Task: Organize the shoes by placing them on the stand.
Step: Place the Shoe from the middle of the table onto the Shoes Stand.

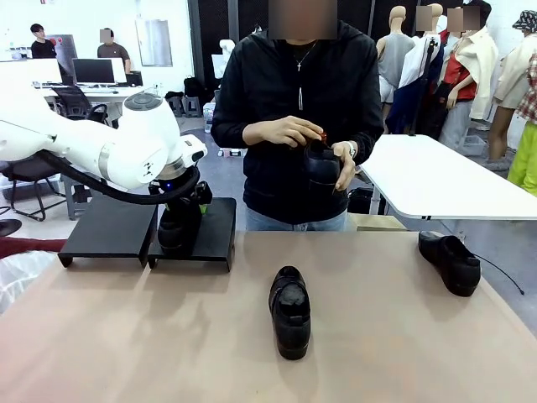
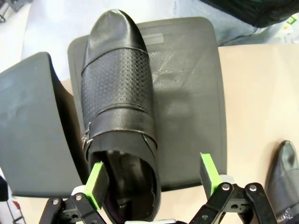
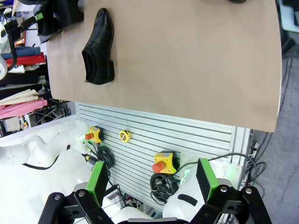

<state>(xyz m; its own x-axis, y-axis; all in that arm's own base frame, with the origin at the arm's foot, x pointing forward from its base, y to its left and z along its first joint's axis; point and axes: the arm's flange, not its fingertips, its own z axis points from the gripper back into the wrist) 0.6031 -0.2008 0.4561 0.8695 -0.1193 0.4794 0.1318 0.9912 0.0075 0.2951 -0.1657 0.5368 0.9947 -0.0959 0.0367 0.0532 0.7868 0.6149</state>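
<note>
Shoes stand at one placed, three to go, by the look of it. The tan counter runs from the robot's side to the person at the far edge. The stand sits at its far left in two black sections side by side. Your left arm reaches over the right-hand section, where one shoe lies on the half next to the other section, toe toward the person. The rest of that section is bare. A second shoe lies mid-counter and a third shoe near the right edge, both well apart from the stand. The person's hands hold the fourth shoe above the far edge.

The left gripper hangs at the placed shoe's heel with fingers spread. One green pad is just beside the heel rim and the other is well clear over bare stand, so nothing is grasped. The right gripper hangs off the counter on the robot's side, fingers likewise released and empty.

You can judge the first placing done and the release made. Your next move calls for lifting the left arm clear without nudging the heel. Then fetch the mid-counter shoe, the nearest one, and set it beside the first.
</note>
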